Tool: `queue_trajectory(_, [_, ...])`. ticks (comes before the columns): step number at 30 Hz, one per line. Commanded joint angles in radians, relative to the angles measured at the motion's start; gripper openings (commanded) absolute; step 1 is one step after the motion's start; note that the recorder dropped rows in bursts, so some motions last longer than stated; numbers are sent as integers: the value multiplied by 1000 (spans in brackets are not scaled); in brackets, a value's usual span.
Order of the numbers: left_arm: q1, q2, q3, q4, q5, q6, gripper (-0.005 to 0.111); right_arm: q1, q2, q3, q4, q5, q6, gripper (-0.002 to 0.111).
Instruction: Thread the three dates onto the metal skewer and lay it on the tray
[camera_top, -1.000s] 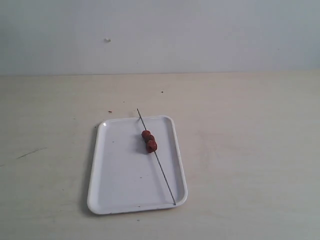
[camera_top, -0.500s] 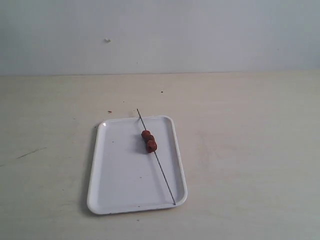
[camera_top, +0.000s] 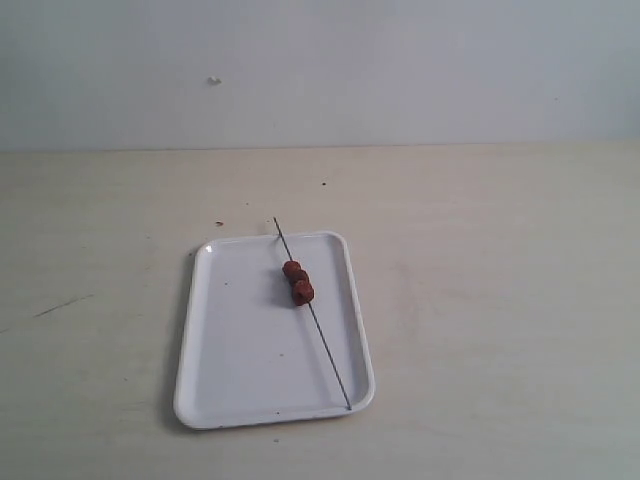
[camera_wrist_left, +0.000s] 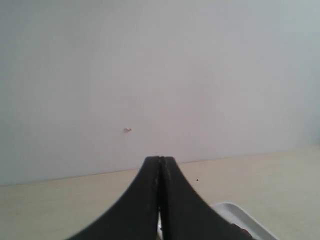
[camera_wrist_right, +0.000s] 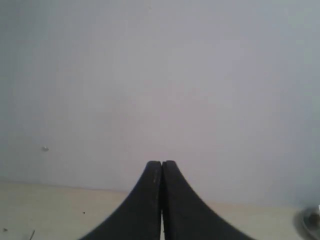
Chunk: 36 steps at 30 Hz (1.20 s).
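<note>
Nearest you, the one white tray (camera_top: 230, 350) lies lengthwise on the table (camera_top: 500, 300). The near tip of the single skewer (camera_top: 325, 345) rests at the tray's near right corner. From there the rod runs diagonally away across the right side of the tray, and its far tip pokes out past the far rim. The three dates (camera_top: 298, 282) sit threaded on it in the far half of the tray, pressed together in one tight cluster, so you can hardly tell one from the next. Both grippers are clear of the skewer and are seen only from their own wrist cameras. Your left gripper (camera_wrist_left: 160, 160) has its two dark fingers pressed flat together with nothing between them, and a corner of the tray shows just beyond them. Your right gripper (camera_wrist_right: 161, 164) is likewise fully closed and empty, with the table and the pale wall (camera_top: 400, 70) beyond it.
</note>
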Motion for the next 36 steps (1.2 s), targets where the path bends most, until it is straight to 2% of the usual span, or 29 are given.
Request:
queue_trajectory(1, [-1, 4, 4, -5, -1, 1, 0, -142, -64, 138, -326, 14, 347, 0])
queue_trajectory(3, [-1, 4, 4, -5, -1, 1, 0, -188, -114, 194, -425, 14, 453, 0])
queue_trajectory(8, [-1, 4, 4, -5, -1, 1, 0, -196, -170, 316, -437, 30, 483, 0])
queue_trajectory(14, [-1, 4, 4, -5, -1, 1, 0, -196, -170, 316, -437, 173, 483, 0])
queue_trajectory(32, [-1, 4, 4, -5, -1, 1, 0, -196, -170, 316, -437, 181, 483, 0])
queue_trajectory(36, [-1, 4, 8, 30, -37, 21, 0, -196, -170, 316, -437, 181, 483, 0])
